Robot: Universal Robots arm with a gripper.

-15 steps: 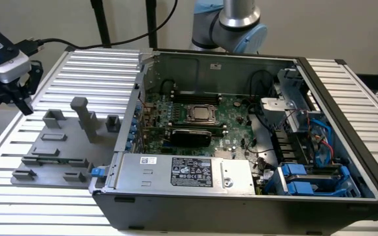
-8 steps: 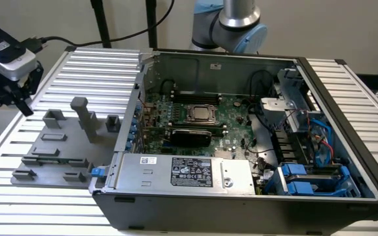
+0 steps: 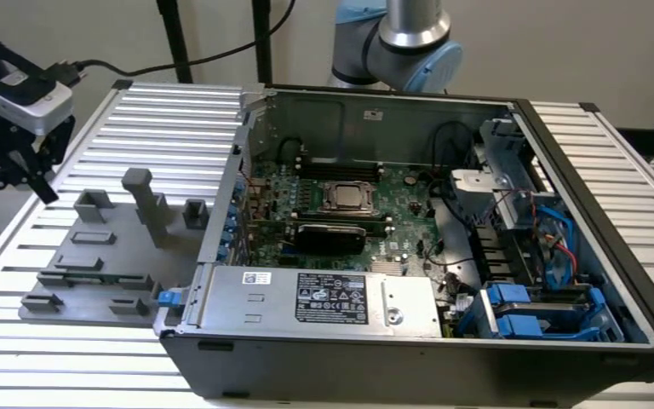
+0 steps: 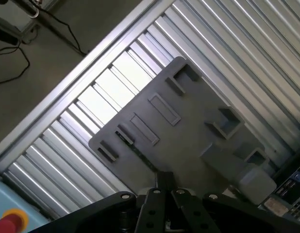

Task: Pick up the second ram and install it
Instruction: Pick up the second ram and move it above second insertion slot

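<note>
The second ram, a long narrow green circuit-board stick, sits on edge in a slot of the flat grey plastic fixture plate. The plate lies on the ribbed aluminium surface, just beside the open black computer case. The jaws hang above the plate, pressed together and gripping nothing.

One open computer case, one grey fixture.

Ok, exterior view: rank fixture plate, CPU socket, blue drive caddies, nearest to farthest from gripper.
1. Grey fixture plate, right by the gripper, exterior view's left.
2. CPU socket, centre, inside the case.
3. Blue drive caddies, case corner, exterior view's right.
</note>
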